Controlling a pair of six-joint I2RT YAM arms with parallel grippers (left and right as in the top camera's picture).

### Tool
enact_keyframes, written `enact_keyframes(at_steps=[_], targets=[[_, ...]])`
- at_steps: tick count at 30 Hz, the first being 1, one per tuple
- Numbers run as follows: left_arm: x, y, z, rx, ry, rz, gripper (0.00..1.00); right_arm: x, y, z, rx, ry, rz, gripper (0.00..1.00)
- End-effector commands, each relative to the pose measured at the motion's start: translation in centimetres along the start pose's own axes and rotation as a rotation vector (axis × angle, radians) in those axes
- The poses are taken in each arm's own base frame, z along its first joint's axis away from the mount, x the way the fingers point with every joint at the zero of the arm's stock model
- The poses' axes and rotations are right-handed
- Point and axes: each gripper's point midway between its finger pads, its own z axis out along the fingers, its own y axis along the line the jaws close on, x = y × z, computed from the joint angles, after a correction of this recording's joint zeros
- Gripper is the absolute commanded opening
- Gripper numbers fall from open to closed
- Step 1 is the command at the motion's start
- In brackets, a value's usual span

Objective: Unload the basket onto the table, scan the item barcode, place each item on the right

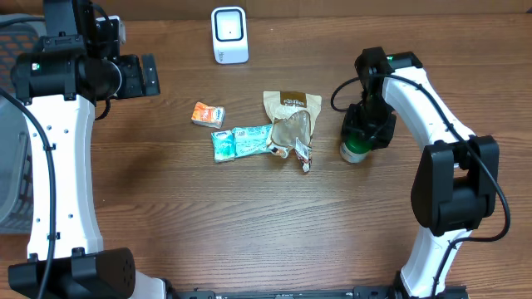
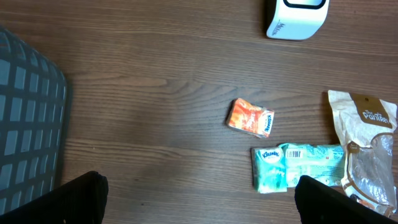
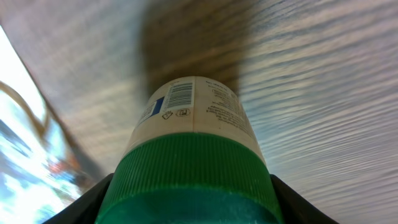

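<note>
A white bottle with a green ribbed cap [image 3: 186, 174] stands on the table right of centre, seen from above as the bottle [image 1: 352, 152]. Its barcode [image 3: 180, 95] shows on the label. My right gripper [image 3: 186, 214] straddles the cap, and both fingers [image 3: 84, 208] press against its sides. From overhead the right gripper [image 1: 366, 131] covers most of the bottle. The white scanner [image 1: 229, 35] stands at the back centre. My left gripper [image 1: 150, 75] hovers open at the back left, with bare wood between its fingers [image 2: 74, 199].
An orange packet [image 1: 208, 115], a teal tissue pack [image 1: 241, 143] and a brown pouch [image 1: 291, 116] lie mid-table, left of the bottle. A grey basket [image 1: 12, 166] stands at the left edge.
</note>
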Motion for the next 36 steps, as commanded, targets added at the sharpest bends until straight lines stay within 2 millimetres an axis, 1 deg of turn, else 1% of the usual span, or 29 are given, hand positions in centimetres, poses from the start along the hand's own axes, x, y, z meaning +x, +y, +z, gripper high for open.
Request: enact_keyframes(at_steps=[1, 3, 6, 7, 9, 10, 13, 14, 20, 21, 22, 26, 28, 31, 33, 36], targets=[[-0.7, -0.3, -1.2, 0.01, -0.038, 0.019, 0.99, -0.8, 1.9, -0.8, -0.093, -0.003, 0.438, 0.46], [-0.7, -0.3, -1.2, 0.01, -0.038, 0.019, 1.0, -1.1, 2.3, -0.8, -0.102, -0.014, 0.574, 0.49], [-0.7, -0.3, -1.2, 0.01, -0.038, 0.019, 1.0, -1.9, 2.7, -0.7, -0.114, -0.053, 0.653, 0.49], [-0.7, -0.3, -1.2, 0.01, -0.038, 0.019, 1.0, -2.1, 2.8, -0.8, -0.113, -0.068, 0.659, 0.5], [-0.7, -0.3, -1.2, 0.01, -0.038, 0.019, 1.0, -2.6, 2.4, -0.8, -0.098, -0.102, 0.659, 0.54], [-0.7, -0.3, -1.2, 0.01, -0.038, 0.019, 1.0, -2.8, 2.2, -0.8, -0.088, -0.114, 0.66, 0.59], [-0.7, -0.3, -1.2, 0.01, -0.038, 0.019, 1.0, -3.0, 1.8, -0.8, -0.068, -0.134, 0.607, 0.7], [-0.7, -0.3, -1.2, 0.01, -0.038, 0.019, 1.0, -3.0, 1.8, -0.8, -0.065, -0.137, 0.582, 0.71], [-0.7, -0.3, -1.2, 0.01, -0.038, 0.019, 0.99, -3.1, 1.9, -1.0, -0.056, -0.144, 0.394, 0.87], [-0.7, -0.3, -1.2, 0.01, -0.038, 0.019, 1.0, -3.2, 2.1, -1.4, -0.058, -0.147, 0.312, 0.88], [-0.7, -0.3, -1.2, 0.01, -0.038, 0.019, 1.0, -3.4, 2.3, -2.0, -0.057, -0.16, 0.177, 0.88], [-0.7, -0.3, -1.2, 0.01, -0.038, 0.019, 0.99, -4.0, 2.8, -4.0, -0.046, -0.201, -0.157, 0.88], [-0.7, -0.3, -1.2, 0.01, -0.038, 0.019, 0.99, -4.2, 3.0, -4.5, -0.037, -0.216, -0.298, 0.88], [-0.7, -0.3, -1.2, 0.01, -0.038, 0.019, 1.0, -4.0, 2.8, -4.3, -0.014, -0.209, -0.445, 0.9], [-0.7, -0.3, -1.2, 0.01, -0.038, 0.019, 1.0, -3.9, 2.5, -3.7, 0.004, -0.199, -0.506, 0.91], [-0.7, -0.3, -1.2, 0.01, -0.038, 0.019, 1.0, -3.5, 2.1, -2.4, 0.02, -0.167, -0.59, 0.91]])
